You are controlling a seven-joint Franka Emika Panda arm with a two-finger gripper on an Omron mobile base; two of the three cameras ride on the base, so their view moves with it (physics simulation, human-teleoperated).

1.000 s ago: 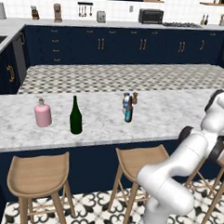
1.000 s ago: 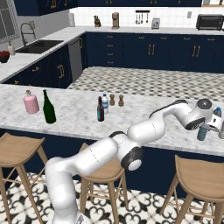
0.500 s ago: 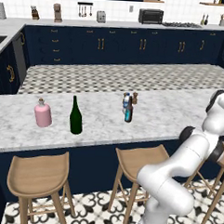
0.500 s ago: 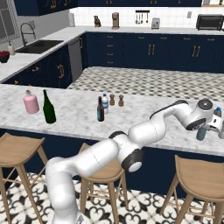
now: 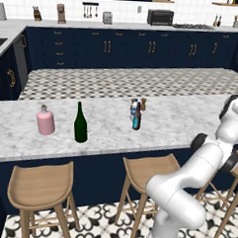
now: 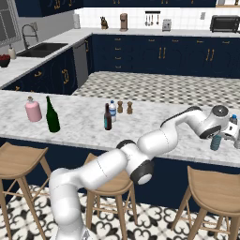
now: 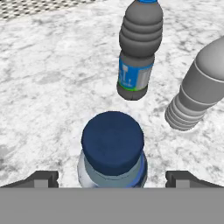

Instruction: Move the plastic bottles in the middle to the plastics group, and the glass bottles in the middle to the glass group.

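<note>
Hand view: the gripper (image 7: pixel 112 178) hangs over a blue-capped bottle (image 7: pixel 113 151), fingers (image 7: pixel 41 178) spread wide on either side, not touching it. Two more plastic bottles (image 7: pixel 136 52) stand just beyond on the marble counter (image 7: pixel 48 78).

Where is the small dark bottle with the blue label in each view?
Left base view: dark bottle mid-counter, right of the green wine bottle.
Right base view: mid-counter too, right of that wine bottle.
Hand view: aimed at a blue-capped bottle instead.
Shared landmark: the green wine bottle.
</note>
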